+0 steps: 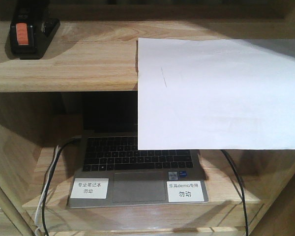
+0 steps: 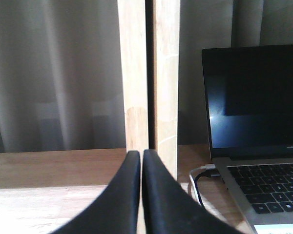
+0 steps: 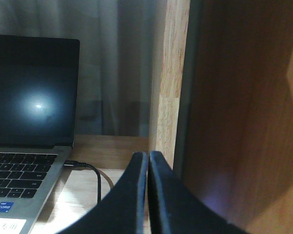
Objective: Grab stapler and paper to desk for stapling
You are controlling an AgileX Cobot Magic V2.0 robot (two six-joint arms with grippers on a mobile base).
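Note:
The stapler (image 1: 27, 35), black with an orange patch, lies on the upper shelf at the far left of the front view. The paper (image 1: 219, 93), a white sheet with a faint short dark line, rests on the same shelf at the right and hangs over its front edge. My left gripper (image 2: 141, 155) is shut with nothing in it, facing a wooden upright left of the laptop. My right gripper (image 3: 149, 156) is also shut and empty, near the upright right of the laptop. Neither gripper shows in the front view. The desk is out of view.
A wooden shelf unit (image 1: 64, 73) fills the front view. An open laptop (image 1: 137, 167) with two white labels sits on its lower shelf, with cables (image 1: 48, 187) at its left and a cable (image 3: 95, 178) at its right. A dark wooden side panel (image 3: 244, 122) stands at the right.

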